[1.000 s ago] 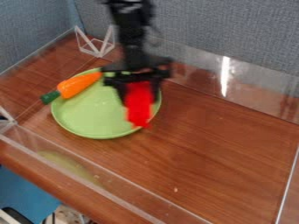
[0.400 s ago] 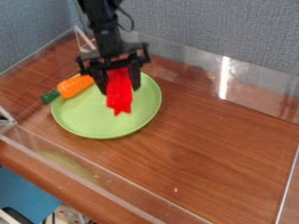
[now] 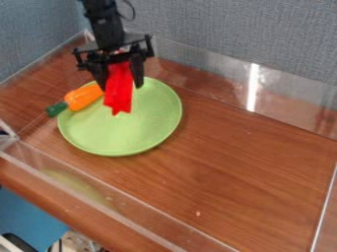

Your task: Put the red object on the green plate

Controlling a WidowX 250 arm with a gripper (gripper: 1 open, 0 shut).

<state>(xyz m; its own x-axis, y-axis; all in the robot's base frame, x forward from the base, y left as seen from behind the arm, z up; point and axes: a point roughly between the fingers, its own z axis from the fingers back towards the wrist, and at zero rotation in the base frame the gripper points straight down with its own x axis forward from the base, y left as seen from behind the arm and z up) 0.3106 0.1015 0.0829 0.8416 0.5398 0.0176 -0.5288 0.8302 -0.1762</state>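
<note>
So here we've got the black two-fingered gripper [image 3: 117, 65] pointing straight down, its jaws clamped on the top end of the long, narrow bright red plastic bar [image 3: 120, 90]. The bar hangs down from the fingers, lower end dangling free, which makes sense for a thing this long held by one end; gravity keeps it roughly upright.

Directly under the gripper, and spreading out toward the camera and to its right in the view, sits the round, shallow lime-green plastic plate [image 3: 138, 128]. The bar is over the plate's far-left part but looks to be held clear of it, not resting on it — we'd say the carry is done and the lowering and letting go isn't.

Just beside the gripper, down to its left, the orange carrot-shaped toy with a green end [image 3: 79, 96] lies at the plate's rim. That's the thing to avoid bumping on the way down.

Everything rests on the brown wooden tabletop [image 3: 237, 167], ringed by low clear plastic walls [image 3: 283, 94].
</note>
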